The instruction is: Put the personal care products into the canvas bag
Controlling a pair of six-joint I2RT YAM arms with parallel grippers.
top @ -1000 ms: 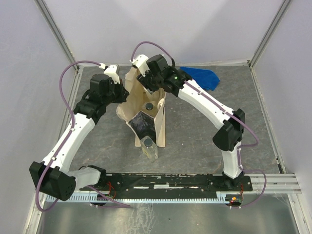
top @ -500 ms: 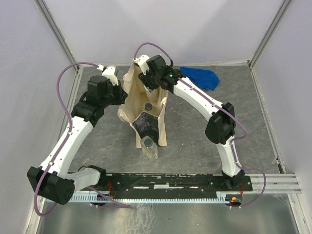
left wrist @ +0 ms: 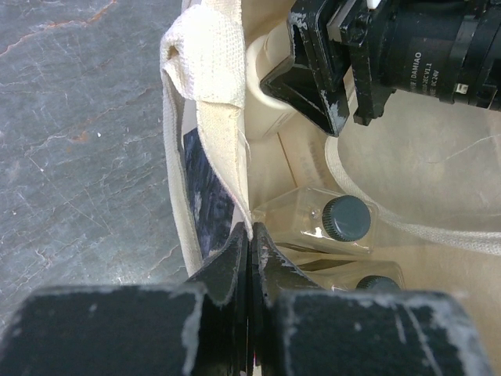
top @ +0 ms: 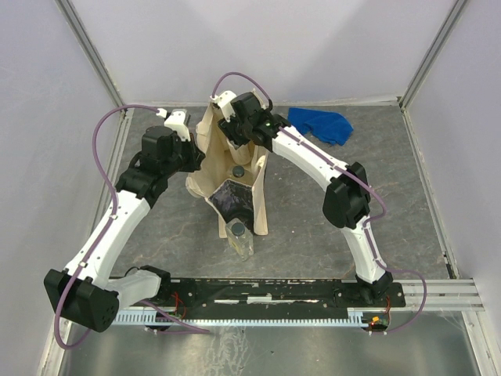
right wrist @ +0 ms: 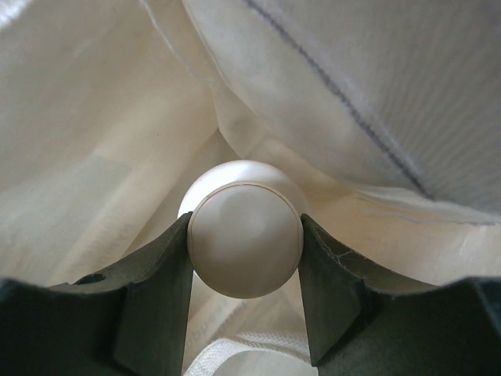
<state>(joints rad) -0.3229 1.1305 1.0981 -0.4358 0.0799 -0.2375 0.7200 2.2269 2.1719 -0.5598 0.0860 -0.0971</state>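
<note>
Right wrist shows my right gripper (right wrist: 245,227) clamped on the cream bottle (right wrist: 245,243), now carried further into the canvas bag (right wrist: 376,94) than a second ago. My left gripper (left wrist: 249,254) pinches that bag open. Release seems next.

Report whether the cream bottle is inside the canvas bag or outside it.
Inside, not released: the right gripper clamps the cream bottle, with canvas bag fabric surrounding it.

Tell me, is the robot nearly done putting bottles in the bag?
Partly. Two clear bottles lie inside the bag. The right gripper holds the cream bottle inside the bag's mouth while the left gripper pinches the rim. A grey-capped bottle lies outside on the table.
</note>
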